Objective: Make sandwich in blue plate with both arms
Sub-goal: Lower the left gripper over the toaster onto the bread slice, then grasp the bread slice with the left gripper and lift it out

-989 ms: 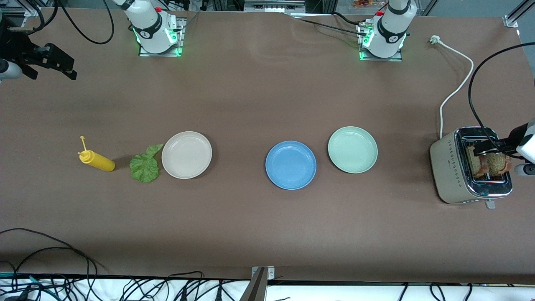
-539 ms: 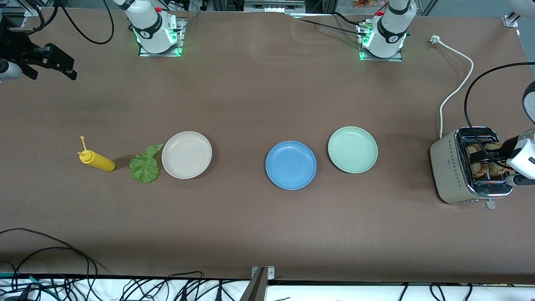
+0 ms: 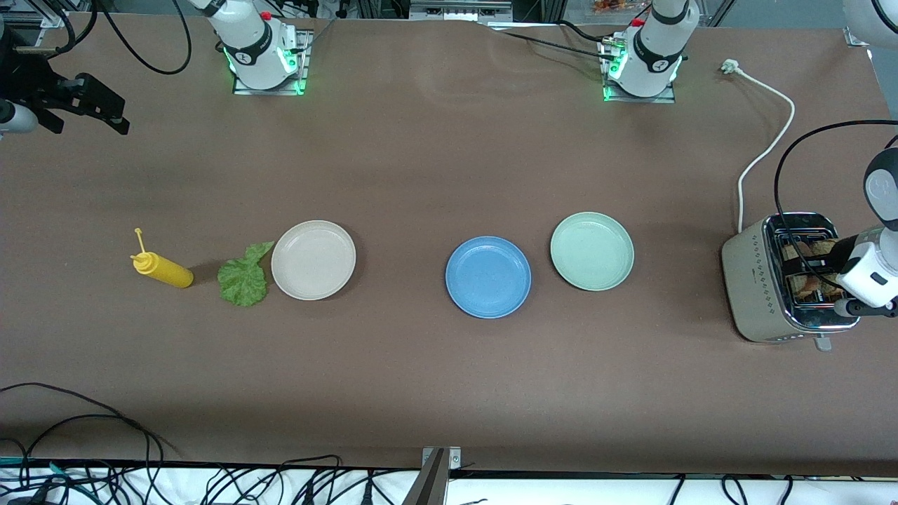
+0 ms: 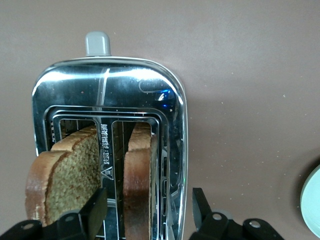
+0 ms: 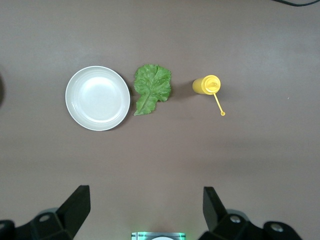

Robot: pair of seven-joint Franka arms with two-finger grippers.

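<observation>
Bread for the sandwich stands as two brown slices (image 4: 62, 172) upright in the slots of a silver toaster (image 3: 761, 280) at the left arm's end of the worktop (image 3: 421, 386), and neither slice has reached the blue plate (image 3: 488, 277), which lies bare near the middle of the worktop. The left gripper (image 4: 147, 215) hangs low over the toaster with its jaws spread apart, one finger between the two slices and the other outside the toaster's wall, so that they straddle one slice (image 4: 137, 185) without pressing it. A pale green plate (image 3: 592, 251) lies just beside the blue plate toward the toaster. Toward the right arm's end lie a cream plate (image 3: 313, 259), a green lettuce leaf (image 3: 243, 277) just beside its rim and a yellow squeeze bottle (image 3: 163, 269) standing upright. The right gripper (image 5: 145, 210) waits high over the worktop's edge at that end, jaws wide open and holding nothing
</observation>
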